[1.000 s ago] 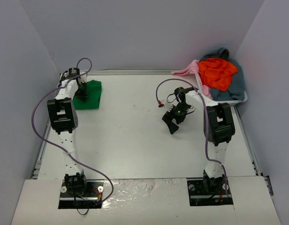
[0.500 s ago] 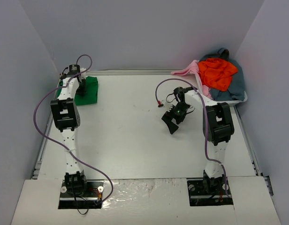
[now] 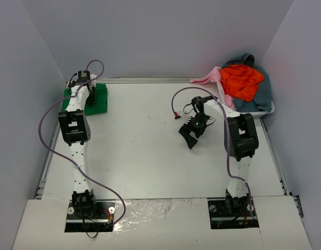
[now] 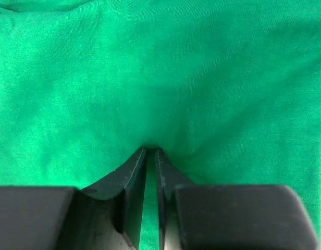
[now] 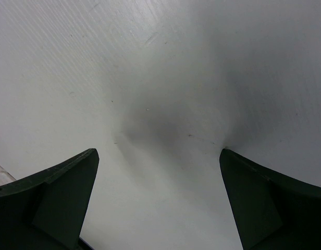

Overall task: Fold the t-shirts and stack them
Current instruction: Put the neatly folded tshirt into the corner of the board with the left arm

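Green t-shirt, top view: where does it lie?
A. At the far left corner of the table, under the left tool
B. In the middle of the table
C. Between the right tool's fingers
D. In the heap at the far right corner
A: the green t-shirt lies at the far left corner of the table with the left tool on it, while the right tool hangs open over bare surface.

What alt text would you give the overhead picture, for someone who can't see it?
Over a white table, a robot's left gripper is down on a folded green shirt at far left; its right gripper hangs open mid-table. A shirt pile, orange on top, sits far right.
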Robot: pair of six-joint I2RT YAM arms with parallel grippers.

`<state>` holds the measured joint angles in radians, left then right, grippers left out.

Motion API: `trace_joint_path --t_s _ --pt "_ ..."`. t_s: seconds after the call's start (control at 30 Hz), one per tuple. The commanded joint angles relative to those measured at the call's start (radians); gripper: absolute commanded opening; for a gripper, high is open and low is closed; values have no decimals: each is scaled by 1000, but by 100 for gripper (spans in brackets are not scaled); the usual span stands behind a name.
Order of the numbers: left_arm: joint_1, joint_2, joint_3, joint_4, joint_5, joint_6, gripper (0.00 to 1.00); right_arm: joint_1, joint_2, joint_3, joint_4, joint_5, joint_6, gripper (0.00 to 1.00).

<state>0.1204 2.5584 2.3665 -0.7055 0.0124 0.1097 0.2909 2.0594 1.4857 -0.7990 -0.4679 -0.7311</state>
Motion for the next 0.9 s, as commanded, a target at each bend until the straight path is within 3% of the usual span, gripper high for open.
trace_joint_path --t_s 0.0,0.07,0.13,0.2,0.3,0.43,0.67,0.8,0.87 --pt "-8 -6 28 -23 -34 24 14 5 113 -58 0 40 -11 100" --pt "-8 -21 17 -22 -34 27 19 5 113 -58 -2 35 -11 100" --pt "-8 -53 7 -23 -31 30 34 4 108 -59 -3 15 -24 100" --pt "-10 -98 -12 -23 -37 38 39 1 105 -51 -23 -37 -51 100" --pt "-10 -173 -39 -40 -42 59 57 4 113 -27 -57 -78 -71 100" --pt "-10 -299 -93 -78 -26 67 72 4 97 -19 -69 -55 -73 100" --pt "-2 -682 -401 -34 24 50 82 -22 -33 19 -98 -87 -54 100" --pt "10 -930 -565 -40 66 32 83 -36 -117 57 -100 -98 16 100" --pt "13 -1024 -718 -6 80 31 83 -51 -168 71 -92 -119 27 100"
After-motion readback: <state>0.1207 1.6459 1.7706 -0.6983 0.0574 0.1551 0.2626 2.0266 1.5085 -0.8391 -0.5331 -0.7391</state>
